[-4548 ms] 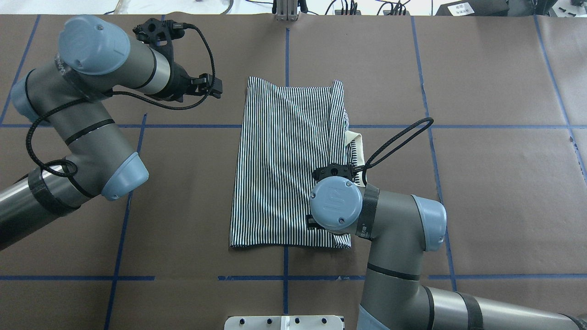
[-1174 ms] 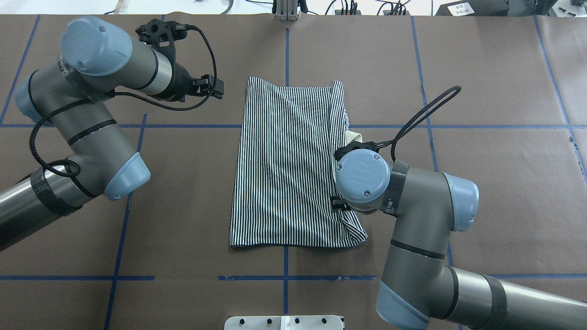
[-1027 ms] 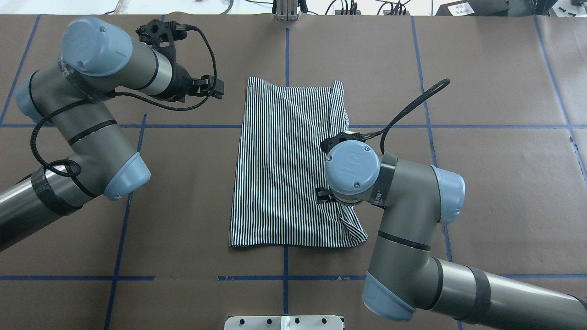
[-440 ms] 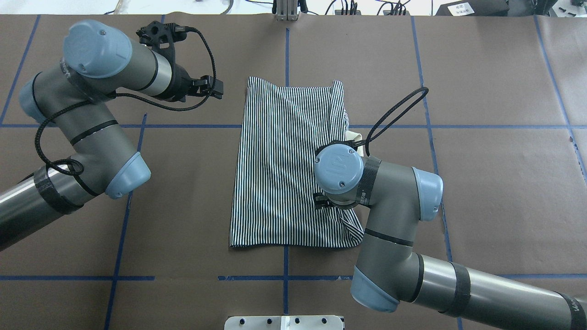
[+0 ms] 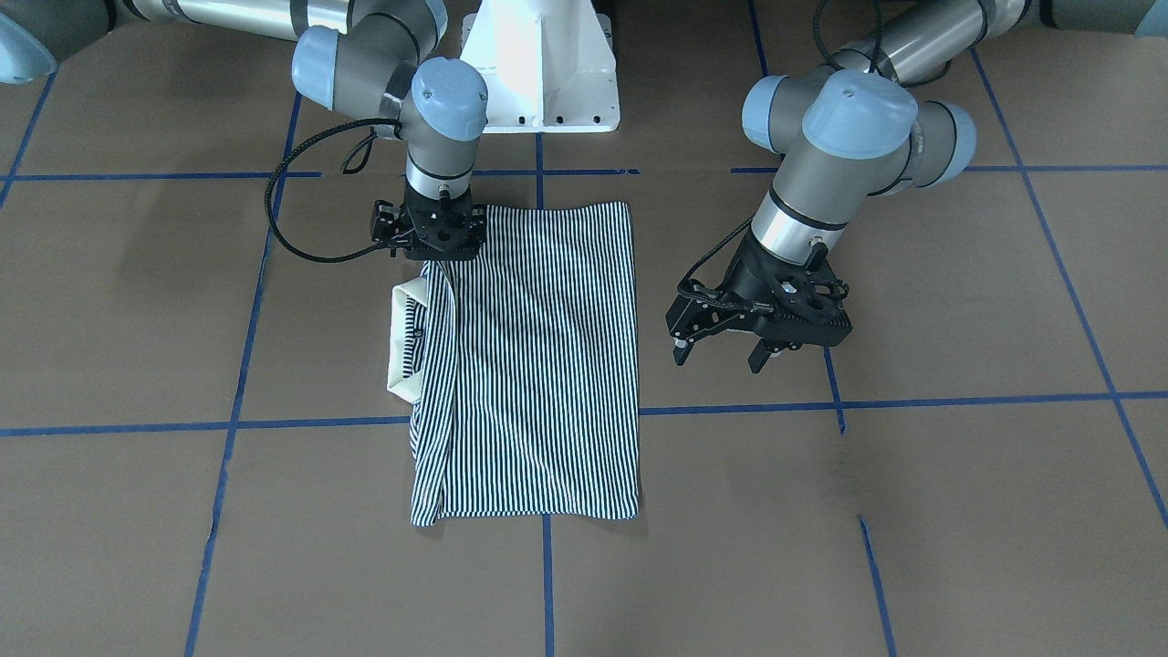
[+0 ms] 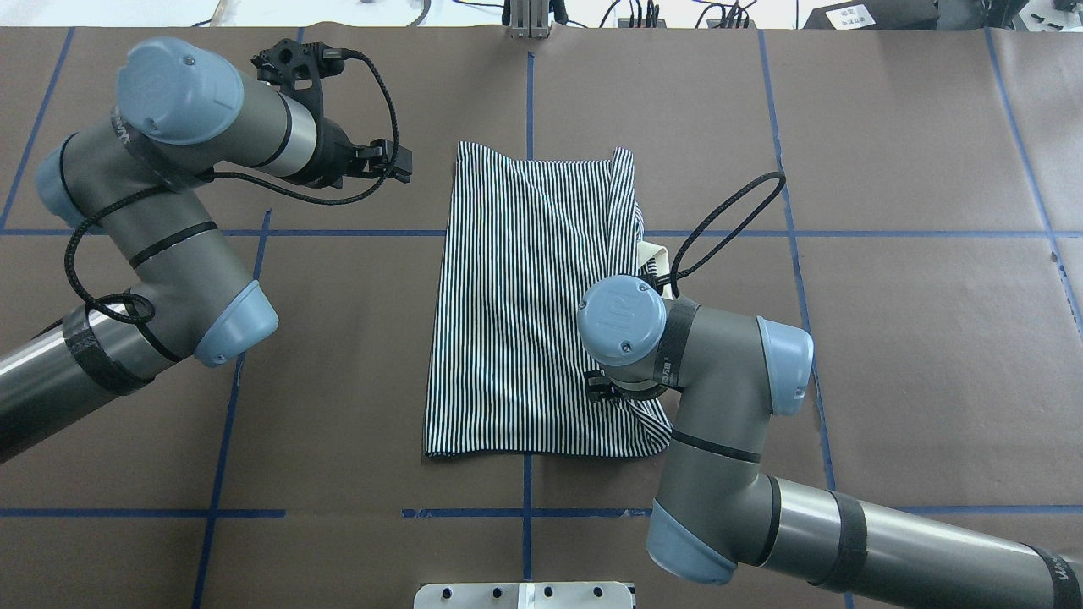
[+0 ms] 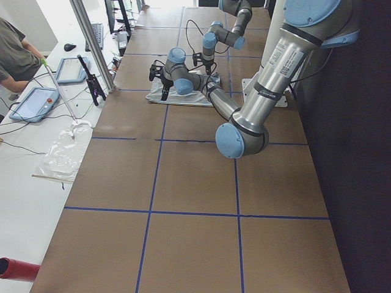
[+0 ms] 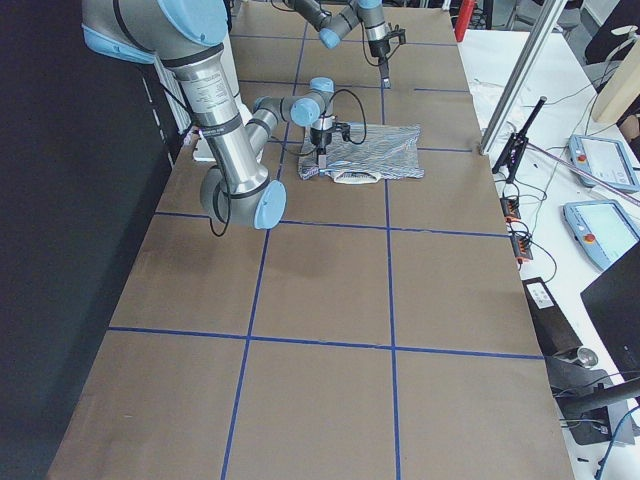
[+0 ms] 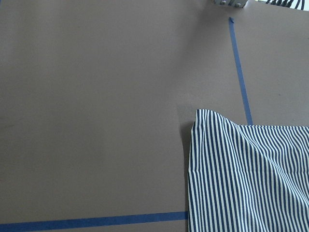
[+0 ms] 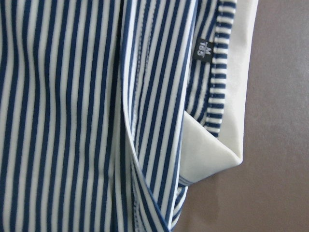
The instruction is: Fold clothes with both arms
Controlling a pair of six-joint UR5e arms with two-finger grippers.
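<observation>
- The right gripper (image 5: 431,246) points straight down over the near-base corner of the polo shirt (image 5: 538,365), on the robot's right edge of it. Its fingertips are hidden under its own body, but striped cloth rises in a narrow ridge into them, though they are open and not clamped on that edge.
- The right wrist camera sees the striped cloth close up, with the cream collar (image 10: 227,111) and a small black size label (image 10: 202,50).
- The right arm (image 5: 438,109) reaches in from beside the white pedestal base (image 5: 540,64), its black cable looping out to one side.
- The left gripper (image 5: 718,351) has its fingers spread apart and holds nothing. It hovers above the table (image 5: 912,502) beside the shirt's other long edge, apart from the cloth.
- The left arm (image 5: 839,155) bends down to it from the robot's left.
- The shirt lies flat as a long folded rectangle in the table's middle, across a blue tape line (image 5: 912,400). The collar sticks out from the long edge on the robot's right.
</observation>
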